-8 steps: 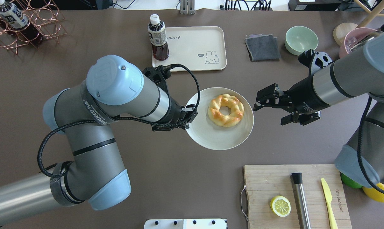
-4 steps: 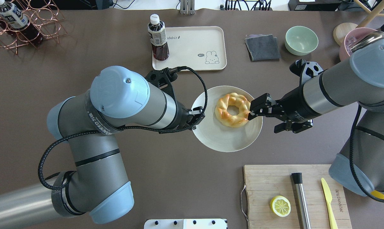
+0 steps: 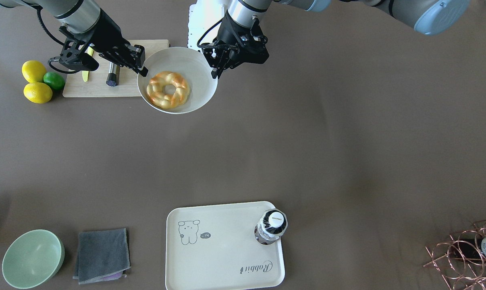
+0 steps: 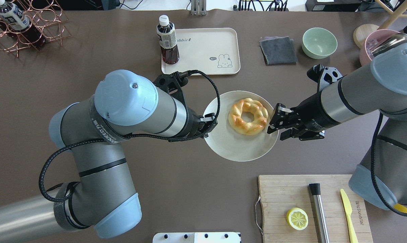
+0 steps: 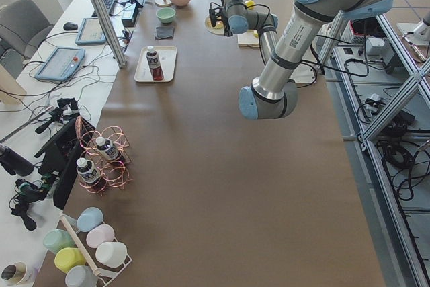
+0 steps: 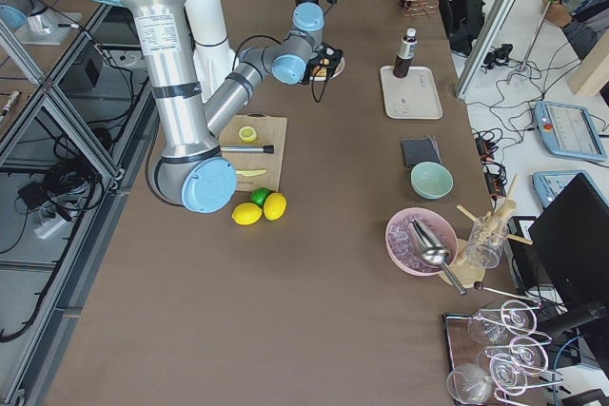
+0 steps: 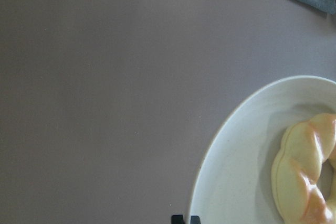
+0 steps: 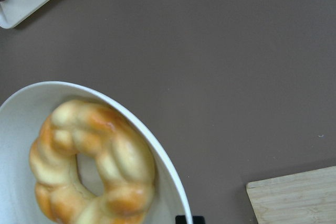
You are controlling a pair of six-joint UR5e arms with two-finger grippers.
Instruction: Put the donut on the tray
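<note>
The donut (image 4: 248,116), a braided golden ring, lies on a round white plate (image 4: 237,145). It also shows in the front view (image 3: 167,90) and in both wrist views (image 7: 304,177) (image 8: 89,161). My left gripper (image 4: 208,126) is shut on the plate's left rim. My right gripper (image 4: 272,123) is at the plate's right rim, its fingertips close together on the rim. The cream rabbit tray (image 4: 207,47) lies at the far side of the table, apart from the plate, with a dark drink bottle (image 4: 167,40) standing on its left end.
A wooden cutting board (image 4: 284,192) with a lemon half (image 4: 297,218), a steel rod and a yellow knife lies at the near right. A grey cloth (image 4: 277,50) and a green bowl (image 4: 319,42) sit right of the tray. A copper wire rack (image 4: 38,30) stands far left.
The plate with the donut shifted slightly right with my left gripper. My right gripper moved in from the right to the plate's right rim and closed on it.
</note>
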